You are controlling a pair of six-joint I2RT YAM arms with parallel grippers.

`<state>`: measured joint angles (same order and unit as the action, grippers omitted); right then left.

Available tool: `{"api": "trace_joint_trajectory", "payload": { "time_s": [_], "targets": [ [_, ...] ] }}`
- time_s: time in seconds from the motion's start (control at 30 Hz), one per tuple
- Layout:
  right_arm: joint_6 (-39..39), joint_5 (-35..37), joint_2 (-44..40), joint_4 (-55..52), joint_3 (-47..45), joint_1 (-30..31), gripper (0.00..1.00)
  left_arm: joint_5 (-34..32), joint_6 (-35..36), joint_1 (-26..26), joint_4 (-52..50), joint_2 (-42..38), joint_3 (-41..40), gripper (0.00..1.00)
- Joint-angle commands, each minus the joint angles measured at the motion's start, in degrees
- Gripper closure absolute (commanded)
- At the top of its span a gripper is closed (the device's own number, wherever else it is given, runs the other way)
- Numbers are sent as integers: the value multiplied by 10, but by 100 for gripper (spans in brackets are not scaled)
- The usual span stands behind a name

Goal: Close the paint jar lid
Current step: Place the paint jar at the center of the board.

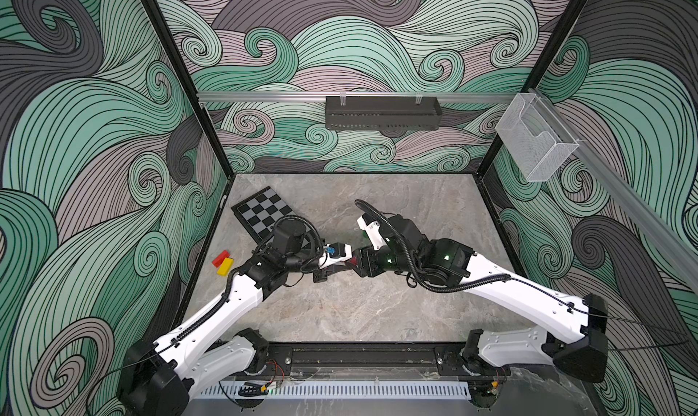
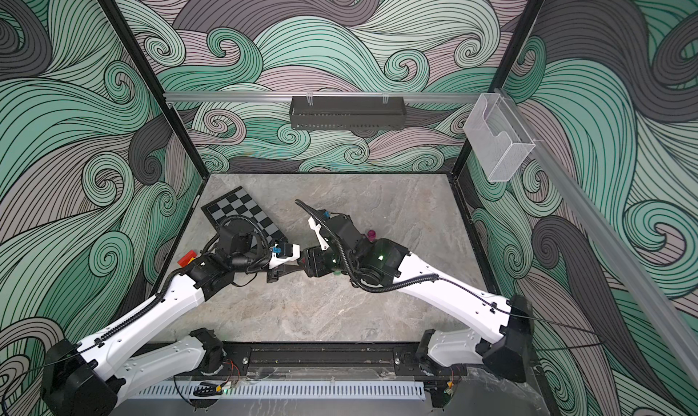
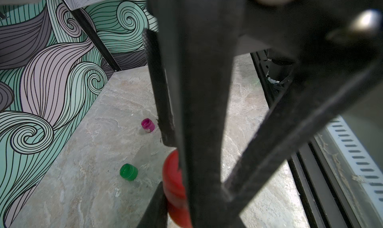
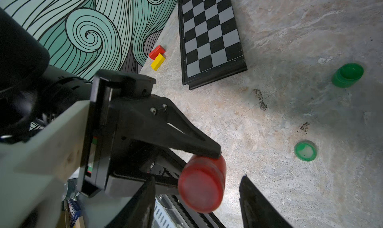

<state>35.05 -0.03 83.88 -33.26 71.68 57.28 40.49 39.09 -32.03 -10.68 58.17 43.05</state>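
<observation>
My left gripper (image 4: 194,169) is shut on a small red paint jar (image 4: 202,183), which it holds on its side above the table. The jar's round end, capped with a red lid, points toward my right gripper (image 4: 198,178). The right gripper is open, one finger on each side of that end, with a gap to the jar on both sides. From the left wrist only a blurred red slice of the jar (image 3: 174,187) shows behind dark fingers. In a top view the jar (image 1: 352,262) is a red speck where the two grippers meet.
An open green jar (image 4: 348,74) and a loose green lid (image 4: 305,150) lie on the stone table beyond the grippers. A magenta jar (image 3: 148,125) stands farther off. A chessboard (image 4: 211,36) and red and yellow blocks (image 4: 157,57) sit by the left wall.
</observation>
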Motion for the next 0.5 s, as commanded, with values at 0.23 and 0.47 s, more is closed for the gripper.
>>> {"api": "trace_joint_trajectory", "payload": {
  "time_s": [0.23, 0.47],
  "targets": [
    [2, 27, 34, -8, 25, 14, 57, 6, 0, -2, 11, -2, 19, 85],
    [1, 39, 41, -9, 27, 17, 79, 6, 0, -2, 11, 1, 20, 85]
  ]
}}
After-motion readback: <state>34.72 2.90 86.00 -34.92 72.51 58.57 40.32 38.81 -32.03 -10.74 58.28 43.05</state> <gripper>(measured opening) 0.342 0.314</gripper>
